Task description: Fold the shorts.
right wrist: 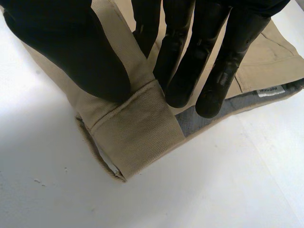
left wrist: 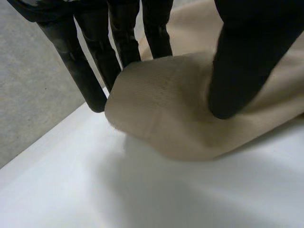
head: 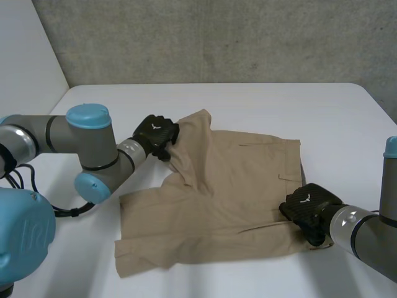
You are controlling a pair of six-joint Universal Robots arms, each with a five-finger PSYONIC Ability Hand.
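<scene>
Fingers [right wrist: 213, 71] of both hands are clamped on cloth. On the white table [head: 310, 112] the tan shorts [head: 223, 198] lie spread out, the left hand [head: 155, 133] pinching the raised far leg hem and the right hand [head: 307, 208] pinching the near waistband corner. A small white label [right wrist: 270, 91] sits by the right fingertips.

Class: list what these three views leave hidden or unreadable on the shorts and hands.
Label, right wrist view: print too small to read.
Shorts, underside, head view: hidden against the table.
Left hand, fingertips, head view: covered by the cloth.
</scene>
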